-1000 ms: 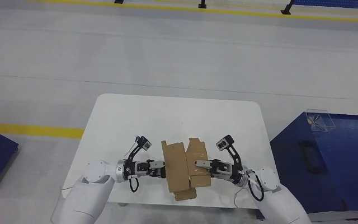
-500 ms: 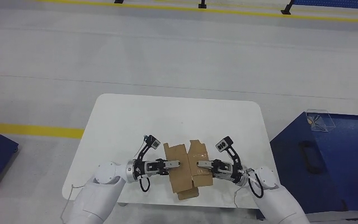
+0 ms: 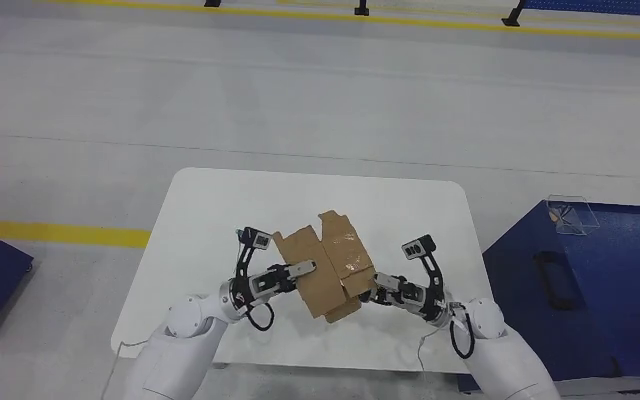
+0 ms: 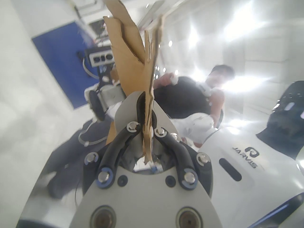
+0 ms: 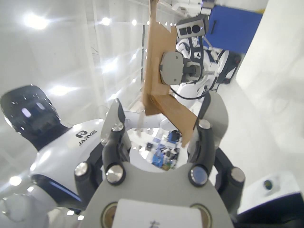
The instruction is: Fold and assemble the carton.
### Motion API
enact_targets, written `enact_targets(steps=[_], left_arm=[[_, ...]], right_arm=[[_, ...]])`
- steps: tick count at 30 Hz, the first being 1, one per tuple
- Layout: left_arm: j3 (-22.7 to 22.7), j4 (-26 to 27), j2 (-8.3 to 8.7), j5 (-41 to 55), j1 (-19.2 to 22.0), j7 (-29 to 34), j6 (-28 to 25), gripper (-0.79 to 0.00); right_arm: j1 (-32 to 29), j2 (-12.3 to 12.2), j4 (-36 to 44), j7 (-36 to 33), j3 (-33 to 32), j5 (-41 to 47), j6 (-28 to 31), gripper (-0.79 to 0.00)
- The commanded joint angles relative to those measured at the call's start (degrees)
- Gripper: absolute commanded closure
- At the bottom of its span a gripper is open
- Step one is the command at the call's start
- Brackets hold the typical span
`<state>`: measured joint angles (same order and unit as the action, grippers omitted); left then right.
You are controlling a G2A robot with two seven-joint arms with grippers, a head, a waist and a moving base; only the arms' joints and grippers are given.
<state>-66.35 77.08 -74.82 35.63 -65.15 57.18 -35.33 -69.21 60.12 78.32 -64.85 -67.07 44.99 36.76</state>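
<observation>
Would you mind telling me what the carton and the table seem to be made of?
Carton: matte brown cardboard, apparently corrugated, judging by its thick, ragged, layered cut edges. Table: plain, smooth white top, perhaps laminate or painted board; unclear.

Nothing legible right now: the carton (image 3: 325,265) shows no print that can be read. A white sticker (image 5: 155,214) at the base of the right gripper (image 5: 165,110) carries a mark, cut off and unreadable.
</observation>
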Motion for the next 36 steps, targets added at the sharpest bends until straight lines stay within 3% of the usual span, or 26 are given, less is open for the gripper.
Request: enact_targets(steps=[1,7,11,18,19,20,27,28,29,30,33,34,35,36], left_arm=[[1.92,-0.14,-0.86,1.47,-1.01,-7.19,-3.62,0.0],[9.19,-6.45,-3.77,10.22,0.41,-13.88,-7.29,0.0],[11.27,-9.11,-5.16,22.15,1.64,-10.11,-4.07,0.0],[12.4,-12.71,-6.17,28.23,3.33,-2.95,2.84,0.0],[12.55,-13.03,-6.28,28.17,3.52,-2.15,3.13,0.0],[12.75,-13.37,-6.42,28.16,3.59,-1.63,3.39,0.0],[13.51,-14.2,-7.22,29.57,3.48,0.8,6.61,0.0],[13.46,-14.32,-7.31,29.54,3.47,0.89,6.6,0.0],[13.34,-14.57,-7.38,29.44,3.5,0.91,6.5,0.0],[13.14,-14.86,-7.43,29.24,3.62,0.81,6.25,0.0],[12.56,-15.76,-7.57,28.11,3.89,0.47,4.99,0.0],[12.27,-15.99,-7.61,27.86,3.91,0.1,4.38,-0.271],[11.94,-16.24,-7.63,27.46,3.95,-0.26,3.73,-0.785],[11.43,-16.55,-7.6,26.73,4.08,-0.78,2.62,-0.785]], right_arm=[[-0.66,-0.12,1.23,3.4,-1.68,-4.03,6.07,-0.785],[-2.82,-0.35,2.57,10.76,-1.37,-15.44,13.43,-0.785],[-1.84,0.01,0.19,13.27,0.05,-16.96,15.93,-0.785],[-0.9,0.52,-1.98,15.59,1.96,-14.96,18.25,-0.767],[-0.68,0.6,-2.34,15.53,2.29,-14.16,18.2,-0.508],[-0.31,0.65,-2.76,15.43,2.55,-13.89,18.1,-0.403],[1.51,1.14,-5.16,16.4,4.97,-14.9,19.06,-0.262],[1.68,1.21,-5.24,16.42,5.37,-14.95,19.09,-0.194],[1.82,1.27,-5.33,16.41,5.72,-14.87,19.08,-0.052],[1.98,1.3,-5.35,16.42,6.03,-14.98,19.09,0.0],[2.16,1.33,-5.44,16.65,6.65,-15.1,19.32,0.0],[2.17,1.33,-5.39,16.75,6.8,-15.09,19.42,0.0],[2.19,1.31,-5.37,16.81,6.9,-15.09,19.48,0.0],[2.22,1.28,-5.37,16.86,6.92,-15.09,19.53,0.0]])
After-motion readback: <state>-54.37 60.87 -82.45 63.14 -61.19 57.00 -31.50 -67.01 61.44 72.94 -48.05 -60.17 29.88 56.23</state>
